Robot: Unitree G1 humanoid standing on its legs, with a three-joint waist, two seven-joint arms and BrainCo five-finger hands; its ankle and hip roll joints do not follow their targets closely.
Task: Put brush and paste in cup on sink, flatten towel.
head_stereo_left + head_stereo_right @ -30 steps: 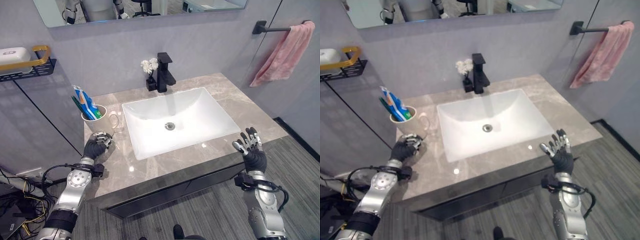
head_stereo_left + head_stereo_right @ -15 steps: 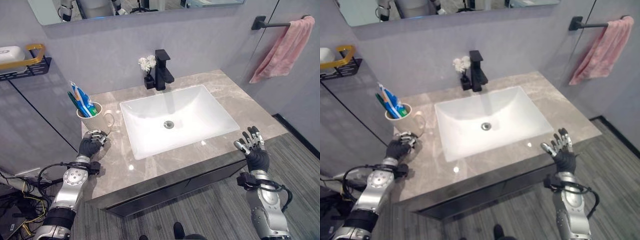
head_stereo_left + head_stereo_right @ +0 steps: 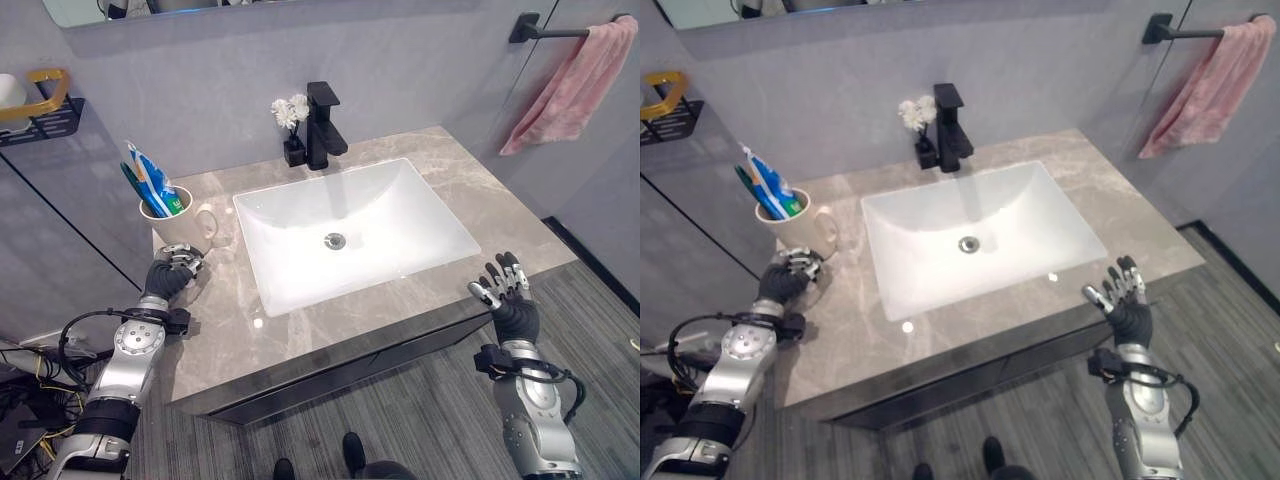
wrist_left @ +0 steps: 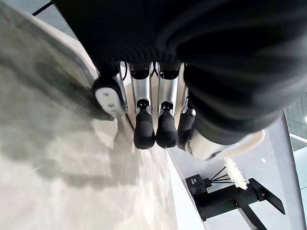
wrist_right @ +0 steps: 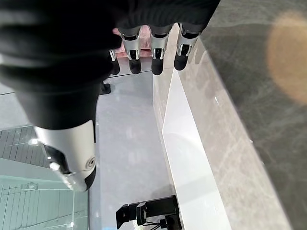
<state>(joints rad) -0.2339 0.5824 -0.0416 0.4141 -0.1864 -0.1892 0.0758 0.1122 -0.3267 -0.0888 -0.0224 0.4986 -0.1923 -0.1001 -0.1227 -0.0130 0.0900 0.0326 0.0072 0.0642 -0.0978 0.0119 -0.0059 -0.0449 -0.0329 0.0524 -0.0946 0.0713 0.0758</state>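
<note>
A cream cup (image 3: 165, 209) stands at the counter's left rear corner, holding a blue toothpaste tube (image 3: 148, 179) and a green toothbrush (image 3: 133, 189). My left hand (image 3: 171, 271) rests on the stone counter (image 3: 230, 330) just in front of the cup, fingers relaxed (image 4: 145, 128) and holding nothing; the cup's rim (image 4: 240, 143) shows beside them. My right hand (image 3: 507, 297) hovers open at the counter's front right edge, fingers spread (image 5: 156, 52). A pink towel (image 3: 575, 85) hangs bunched and slanted from a black wall bar (image 3: 545, 28) at the upper right.
A white basin (image 3: 395, 205) is sunk in the counter's middle, with a black faucet (image 3: 322, 135) and a small black vase of white flowers (image 3: 290, 118) behind it. A black wall shelf with a gold rail (image 3: 38, 102) hangs at the upper left.
The whole picture has shifted, so the camera has moved. My left hand has moved a little to the left along the counter, while my right hand keeps about the same place; nothing was taken hold of or let go.
</note>
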